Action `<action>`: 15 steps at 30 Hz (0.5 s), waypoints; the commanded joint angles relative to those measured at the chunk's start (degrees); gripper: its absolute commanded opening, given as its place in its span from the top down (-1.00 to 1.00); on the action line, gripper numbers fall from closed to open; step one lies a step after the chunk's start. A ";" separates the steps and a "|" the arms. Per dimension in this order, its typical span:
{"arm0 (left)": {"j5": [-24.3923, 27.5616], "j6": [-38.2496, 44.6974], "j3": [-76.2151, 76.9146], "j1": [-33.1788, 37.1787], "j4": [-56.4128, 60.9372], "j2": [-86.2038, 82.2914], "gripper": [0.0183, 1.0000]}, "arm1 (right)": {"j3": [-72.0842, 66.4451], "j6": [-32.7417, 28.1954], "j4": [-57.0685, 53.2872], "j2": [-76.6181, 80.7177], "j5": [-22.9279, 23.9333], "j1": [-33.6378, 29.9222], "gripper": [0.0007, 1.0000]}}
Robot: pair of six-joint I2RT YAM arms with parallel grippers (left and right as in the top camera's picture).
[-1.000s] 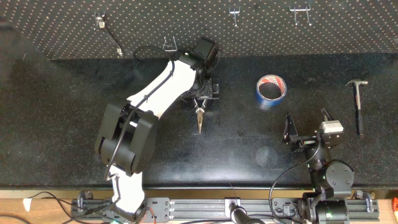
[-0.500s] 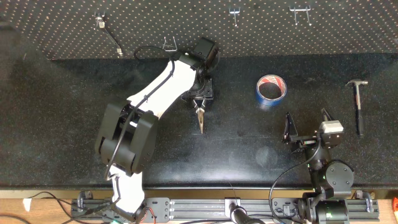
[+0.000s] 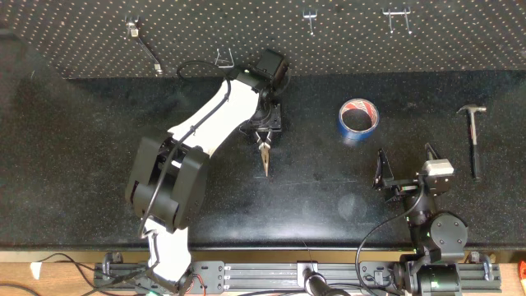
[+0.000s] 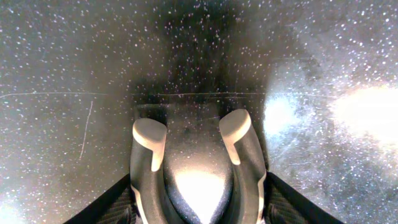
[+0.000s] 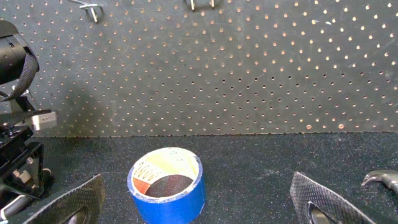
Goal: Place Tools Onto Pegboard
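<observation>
Blue tape roll (image 5: 169, 198), cream-handled pliers (image 3: 265, 158), black white-speckled worktop (image 4: 62, 62), black pegboard (image 5: 249, 74) dotted with holes, white arm (image 3: 209, 119).

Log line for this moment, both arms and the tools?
left gripper: shut on pliers, near pegboard | right gripper: open, empty, facing tape | tape, hammer: on table, untouched

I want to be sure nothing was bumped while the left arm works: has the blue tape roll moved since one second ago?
No. The tape roll sits at the same spot, equally far left of the hammer and just below the pegboard edge.
</observation>
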 commanded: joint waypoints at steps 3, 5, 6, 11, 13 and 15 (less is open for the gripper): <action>0.37 0.13 1.05 0.13 0.07 1.29 -0.03 | -0.15 0.83 -0.37 -0.37 0.50 0.33 -0.95; 0.37 0.13 1.05 0.13 0.09 1.29 0.02 | -0.15 0.83 -0.37 -0.37 0.50 0.33 -0.95; 0.37 0.13 1.05 0.13 0.09 1.29 0.07 | -0.15 0.83 -0.37 -0.37 0.50 0.33 -0.95; 0.37 0.13 1.05 0.13 0.09 1.29 0.15 | -0.15 0.83 -0.37 -0.37 0.50 0.33 -0.95; 0.37 0.13 1.05 0.13 0.09 1.29 0.15 | -0.15 0.83 -0.37 -0.37 0.50 0.33 -0.95; 0.37 0.13 1.05 0.13 0.09 1.29 0.15 | -0.15 0.83 -0.37 -0.37 0.50 0.33 -0.95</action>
